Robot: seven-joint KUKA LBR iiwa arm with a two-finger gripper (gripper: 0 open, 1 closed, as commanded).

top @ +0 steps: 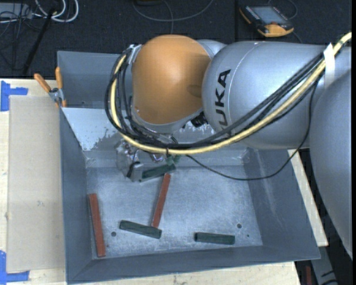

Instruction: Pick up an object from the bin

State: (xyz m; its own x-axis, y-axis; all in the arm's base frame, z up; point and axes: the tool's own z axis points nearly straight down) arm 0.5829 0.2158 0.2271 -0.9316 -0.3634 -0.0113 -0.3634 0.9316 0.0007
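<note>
My gripper (129,161) hangs low at the back left of the bin floor, under the orange cover. A short dark green bar (157,171) lies right beside it, its left end touching or very close to the gripper. Just below that bar a red-brown stick (161,200) runs down and to the left. Its lower end rests near a second dark green bar (140,229).
A longer red-brown stick (96,224) lies along the bin's left wall. A third dark green bar (214,238) sits near the front right. The arm's big body covers the back and right of the bin.
</note>
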